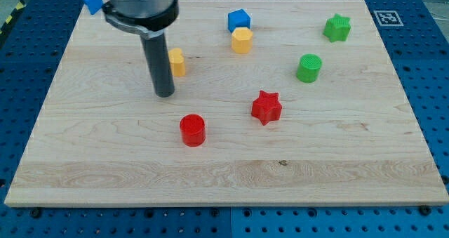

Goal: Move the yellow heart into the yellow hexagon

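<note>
The yellow heart (177, 62) lies left of centre on the wooden board (224, 175), partly hidden behind my rod. My tip (164, 94) rests on the board just below and to the left of the heart, very close to it. The yellow hexagon (241, 40) sits near the view's top centre, to the right of the heart, touching a blue cube (238, 20) just above it.
A red cylinder (192, 130) lies below my tip. A red star (266, 107) lies at centre right. A green cylinder (309, 67) and a green star (337, 28) lie at the upper right. A blue block (91, 0) sits at the board's top left edge.
</note>
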